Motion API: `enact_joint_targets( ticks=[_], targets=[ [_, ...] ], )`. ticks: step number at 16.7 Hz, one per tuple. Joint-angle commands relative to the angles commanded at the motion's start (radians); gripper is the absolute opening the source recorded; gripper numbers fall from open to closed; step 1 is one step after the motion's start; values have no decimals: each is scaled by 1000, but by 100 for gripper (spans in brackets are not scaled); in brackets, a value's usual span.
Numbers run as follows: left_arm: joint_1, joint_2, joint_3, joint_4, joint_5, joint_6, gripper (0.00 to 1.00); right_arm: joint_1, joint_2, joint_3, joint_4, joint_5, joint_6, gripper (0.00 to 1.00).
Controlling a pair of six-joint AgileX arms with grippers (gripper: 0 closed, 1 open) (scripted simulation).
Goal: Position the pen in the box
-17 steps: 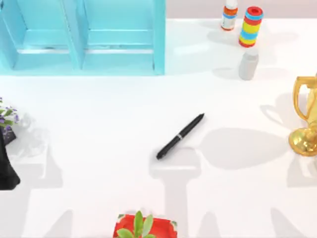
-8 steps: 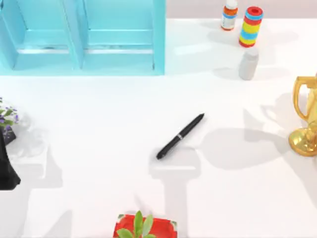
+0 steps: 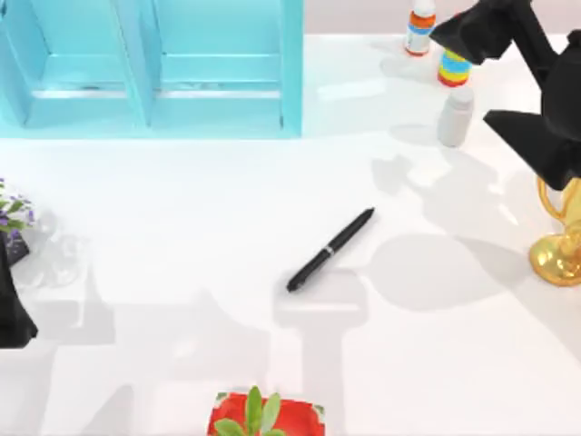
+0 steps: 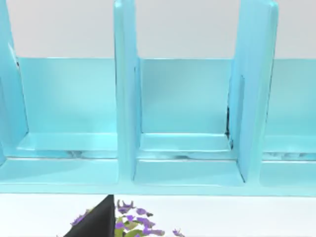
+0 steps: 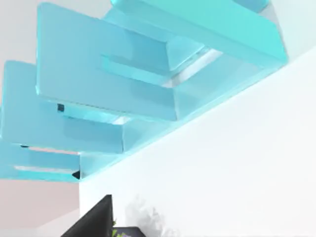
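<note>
Pen flat on table, untouched; right arm above far-right corner, jaws' state impossible to tell.

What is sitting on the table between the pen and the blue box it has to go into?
Nothing visible. The pen lies alone mid-table, and the white table from it up to the blue box at the far left is bare. The bottles, the gold trophy and the right arm are off to the right, away from that path.

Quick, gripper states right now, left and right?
Left gripper: at the table's left edge, cannot be told.
Right gripper: at the far right, above the table, cannot be told. The pen lies untouched mid-table.
</note>
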Motion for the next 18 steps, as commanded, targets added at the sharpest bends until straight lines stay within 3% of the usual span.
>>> enact_joint_targets(
  ticks=[8,18],
  targets=[
    [0,0,0,0,0,0,100,86,571,180,-119,-7,242,100],
    [0,0,0,0,0,0,100,88,653,193,-125,0,264,100]
  ],
)
